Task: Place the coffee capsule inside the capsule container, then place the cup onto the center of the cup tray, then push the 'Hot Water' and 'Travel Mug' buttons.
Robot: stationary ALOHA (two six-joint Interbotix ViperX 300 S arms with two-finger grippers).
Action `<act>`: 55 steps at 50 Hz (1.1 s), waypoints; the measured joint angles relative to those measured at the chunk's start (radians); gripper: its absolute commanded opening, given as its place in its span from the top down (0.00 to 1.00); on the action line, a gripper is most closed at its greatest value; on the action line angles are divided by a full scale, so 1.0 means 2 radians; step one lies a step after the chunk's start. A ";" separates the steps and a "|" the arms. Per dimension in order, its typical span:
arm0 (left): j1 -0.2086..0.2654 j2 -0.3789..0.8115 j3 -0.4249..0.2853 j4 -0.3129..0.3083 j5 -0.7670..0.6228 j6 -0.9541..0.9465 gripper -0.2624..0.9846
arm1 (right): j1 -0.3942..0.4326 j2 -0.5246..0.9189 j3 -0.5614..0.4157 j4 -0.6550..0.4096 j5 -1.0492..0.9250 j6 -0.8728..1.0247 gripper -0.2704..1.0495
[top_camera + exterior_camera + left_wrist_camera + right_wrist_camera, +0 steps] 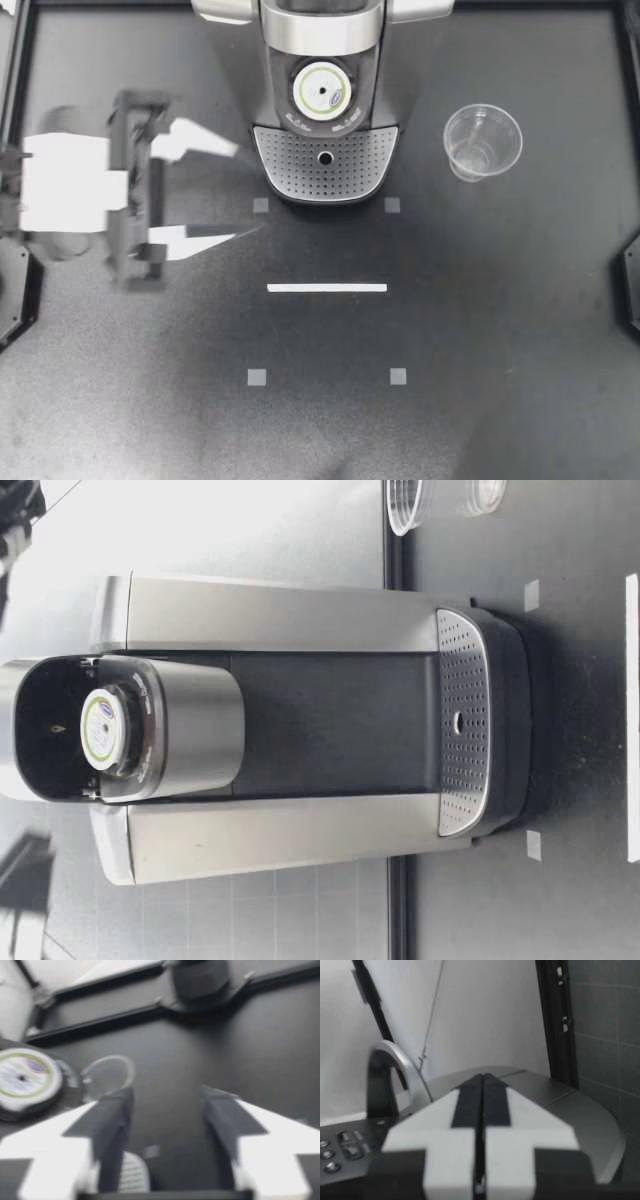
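The coffee capsule (320,92) with its white lid and green rim (25,1077) sits in the capsule container of the coffee machine (325,40); it also shows in the low view (100,730) and beside my left gripper. The clear plastic cup (482,140) stands upright on the table to the right of the machine, apart from the perforated cup tray (325,165). My left gripper (235,190) hovers left of the tray, open, with nothing between its fingers (112,1120). My right gripper (482,1077) is shut on nothing, above the machine's top, near its buttons (340,1145).
A white tape strip (327,288) lies in front of the machine, with small grey square markers (258,377) around it. A black frame (20,100) borders the table. In the low view the cup (405,500) stands beside the machine.
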 measured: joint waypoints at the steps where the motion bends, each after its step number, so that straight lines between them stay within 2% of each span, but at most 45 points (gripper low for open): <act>1: 0.000 -0.003 0.005 -0.001 -0.005 -0.005 0.54 | 0.000 0.003 -0.004 -0.002 0.004 0.000 0.76; 9: -0.001 -0.031 0.034 -0.005 -0.023 -0.036 0.65 | 0.001 0.034 -0.025 -0.003 0.013 0.003 0.76; 20: 0.000 -0.054 0.060 -0.005 -0.028 -0.054 0.66 | 0.021 0.050 -0.043 -0.004 0.013 0.003 0.76; 32: -0.001 -0.061 0.064 -0.006 -0.030 -0.054 0.66 | 0.044 0.045 -0.044 -0.002 0.012 0.003 0.76; 40: 0.000 -0.061 0.064 -0.007 -0.031 -0.054 0.66 | 0.073 0.029 -0.027 -0.003 0.009 0.003 0.76; 51: 0.000 -0.062 0.064 -0.006 -0.041 -0.054 0.66 | 0.139 0.015 0.026 -0.005 -0.021 0.005 0.76; 55: 0.000 -0.062 0.064 -0.007 -0.045 -0.054 0.66 | 0.141 0.007 0.043 -0.002 -0.029 0.011 0.76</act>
